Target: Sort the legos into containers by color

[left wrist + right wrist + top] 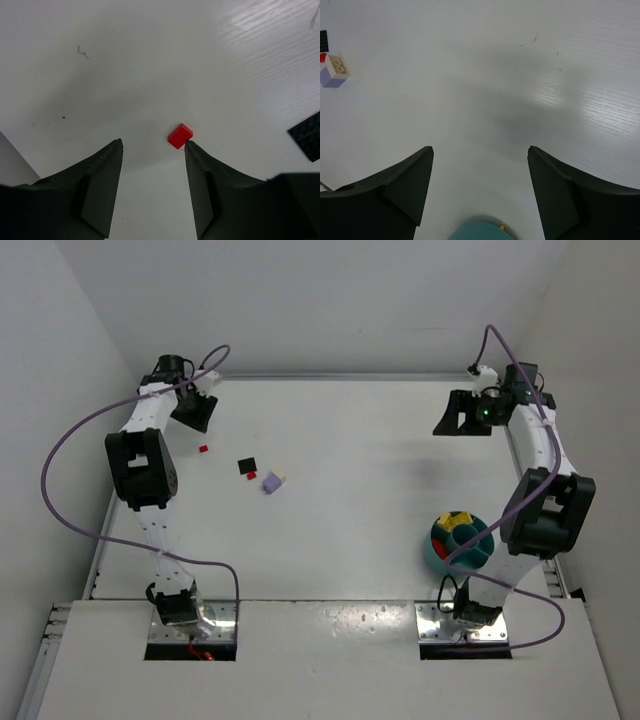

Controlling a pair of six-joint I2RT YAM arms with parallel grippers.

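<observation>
Left tool (154, 143) stood part-spread and empty low over the worktop (150, 60), with a red lego (180, 136) at the far edge of its gap, not between the jaws. Right tool (480, 150) hung spread and empty. Sorting was judged barely begun: the teal bowl (437, 552) apparently held yellow and red pieces (458, 522), while the red lego, a lavender lego (271, 481) and a black piece (247, 466) lay loose on the worktop.

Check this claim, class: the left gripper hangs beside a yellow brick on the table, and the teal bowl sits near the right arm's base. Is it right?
One slip: the brick by the left gripper is red, not yellow, as the left wrist view shows. It lies on the table, and the teal bowl does sit near the right arm's base.
</observation>
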